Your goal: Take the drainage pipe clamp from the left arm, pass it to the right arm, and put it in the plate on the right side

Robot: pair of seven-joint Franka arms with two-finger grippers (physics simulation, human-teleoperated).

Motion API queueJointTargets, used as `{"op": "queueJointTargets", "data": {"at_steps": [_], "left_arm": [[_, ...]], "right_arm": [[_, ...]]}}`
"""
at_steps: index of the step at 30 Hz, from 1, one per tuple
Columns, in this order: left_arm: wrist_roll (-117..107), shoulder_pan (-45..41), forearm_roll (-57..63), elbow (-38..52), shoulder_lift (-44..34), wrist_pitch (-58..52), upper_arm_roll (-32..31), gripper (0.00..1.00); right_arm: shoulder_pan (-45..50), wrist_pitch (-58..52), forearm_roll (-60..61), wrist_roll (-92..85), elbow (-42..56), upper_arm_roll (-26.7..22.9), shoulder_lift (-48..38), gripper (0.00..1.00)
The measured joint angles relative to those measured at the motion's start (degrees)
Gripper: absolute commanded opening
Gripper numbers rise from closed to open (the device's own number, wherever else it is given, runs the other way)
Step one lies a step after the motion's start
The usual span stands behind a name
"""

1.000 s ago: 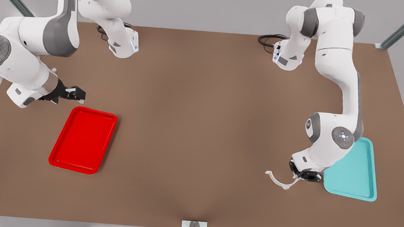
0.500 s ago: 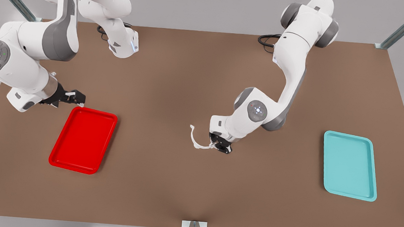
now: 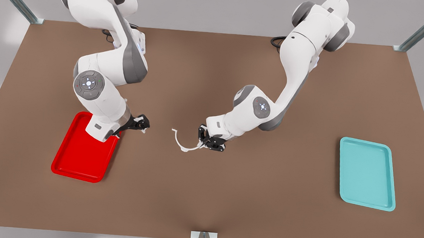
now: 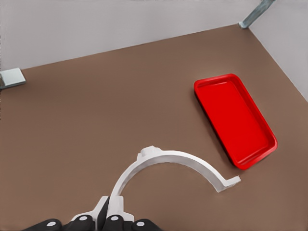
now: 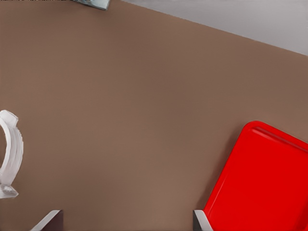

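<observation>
The white half-ring drainage pipe clamp (image 3: 182,142) hangs over the middle of the table, held by one end in my left gripper (image 3: 204,143), the arm on the front view's right. The left wrist view shows the clamp (image 4: 168,161) arching away from the shut left gripper (image 4: 108,216). My right gripper (image 3: 144,125) stands open just off the red plate's (image 3: 80,161) far right corner, a short gap from the clamp's free end. In the right wrist view its two fingers (image 5: 198,219) stand wide apart, with the clamp (image 5: 9,154) at one edge and the plate (image 5: 269,183) at the other.
A teal tray (image 3: 366,176) lies on the front view's right. The red plate (image 4: 236,120) sits beyond the clamp in the left wrist view. Black cables (image 3: 278,43) lie by the arm bases at the table's far edge.
My left gripper carried the clamp from beside the teal tray to the table's middle. The right arm swung from beyond the red plate toward the centre, closing on the clamp.
</observation>
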Motion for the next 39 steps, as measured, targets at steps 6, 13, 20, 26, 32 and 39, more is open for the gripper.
{"op": "queueJointTargets", "data": {"at_steps": [6, 13, 20, 26, 32, 39], "left_arm": [[-4.2, 0.8, -0.3, 0.0, -0.6, -0.2, 0.0, 0.21], [-7.5, 1.7, -0.2, 0.0, -0.9, -5.1, 0.3, 0.21], [-9.8, 1.6, -0.2, 0.0, -1.0, -6.9, 0.1, 0.21], [-11.1, 1.6, -0.2, 0.0, -1.0, -7.5, 0.1, 0.21], [-12.1, 1.6, -0.2, 0.0, -1.0, -7.6, 0.1, 0.21], [-12.0, 1.9, -1.7, 0.0, -0.6, -6.6, 0.2, 1.0]], "right_arm": [[3.6, 1.4, -0.1, 3.3, 0.0, 0.0, 1.1, 1.0], [12.6, 3.4, -0.4, 10.9, 0.1, 0.0, 2.4, 1.0], [13.7, 8.6, -1.9, 18.3, -0.3, -0.6, 5.4, 1.0], [13.4, 11.4, -2.5, 22.4, -0.7, -0.6, 8.6, 1.0], [14.5, 13.5, -1.2, 25.5, -4.5, -0.1, 12.2, 0.21], [14.1, 15.3, 0.2, 28.0, -4.4, -0.1, 12.1, 0.21]]}}
